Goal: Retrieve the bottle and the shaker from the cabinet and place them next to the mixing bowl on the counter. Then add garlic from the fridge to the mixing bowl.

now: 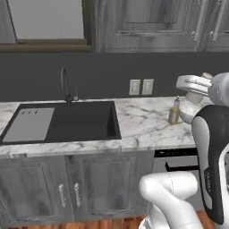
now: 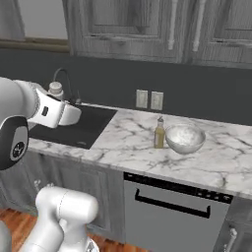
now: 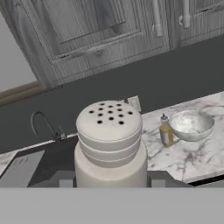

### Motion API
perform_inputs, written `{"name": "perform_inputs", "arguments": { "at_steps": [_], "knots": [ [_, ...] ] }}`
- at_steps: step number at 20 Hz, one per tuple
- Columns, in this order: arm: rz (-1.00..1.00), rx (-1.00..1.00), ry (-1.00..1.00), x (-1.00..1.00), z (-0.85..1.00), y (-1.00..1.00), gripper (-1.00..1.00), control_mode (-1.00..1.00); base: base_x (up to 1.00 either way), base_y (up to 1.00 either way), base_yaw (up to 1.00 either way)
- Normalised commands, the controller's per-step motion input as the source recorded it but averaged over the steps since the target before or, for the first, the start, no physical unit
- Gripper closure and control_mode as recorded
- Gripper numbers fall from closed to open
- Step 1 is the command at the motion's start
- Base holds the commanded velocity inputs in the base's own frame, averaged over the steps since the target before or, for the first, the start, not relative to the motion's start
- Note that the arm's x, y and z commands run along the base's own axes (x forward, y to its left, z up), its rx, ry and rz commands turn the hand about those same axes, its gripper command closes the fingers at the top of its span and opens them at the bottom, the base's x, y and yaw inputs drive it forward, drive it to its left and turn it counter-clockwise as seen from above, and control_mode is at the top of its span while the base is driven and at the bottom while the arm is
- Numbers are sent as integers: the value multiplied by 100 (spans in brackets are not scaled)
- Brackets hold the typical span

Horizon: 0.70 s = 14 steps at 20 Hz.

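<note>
- Marble counter [image 2: 133,142], white with grey veins, runs under a dark backsplash and grey wood-grain wall cabinets [image 2: 128,24]; base cabinets of the same finish stand below it.
- Set into the counter on the left is a black sink [image 1: 82,120] with a pale draining panel at its left end and a curved dark faucet [image 1: 65,85] behind it.
- Two white wall outlets [image 2: 149,100] sit side by side on the backsplash, above the stretch of counter between the sink and the bowl.
- Mixing bowl [image 2: 185,138], a pale metallic one, stands on the counter right of the sink, above a dishwasher front [image 2: 172,206] with a dark bar handle.
- Bottle [image 2: 159,133], yellowish with a small pale cap, stands upright on the counter just beside the bowl, on its sink side; whether the two touch cannot be told.
- Shaker [image 3: 110,144], white and round with a ring-stepped, perforated top, is upright and held in the air, well apart from the bowl and bottle.
- Gripper [image 3: 111,179] is closed on the shaker's lower body; in the hand view the fingertips show at the bottom edge, one on each side of the shaker.
- In the right base view the shaker's cap shows above the white hand, over the near side of the sink area.
</note>
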Motion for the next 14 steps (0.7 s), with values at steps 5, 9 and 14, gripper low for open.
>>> {"name": "perform_inputs", "arguments": {
  "at_steps": [5,9,14],
  "knots": [
    [0,0,0,0,0,0,100,100,38,-100,-25],
    [0,0,0,0,0,0,100,100,55,-94,-18],
    [0,0,0,0,0,0,100,100,77,-49,-17]
  ]
}}
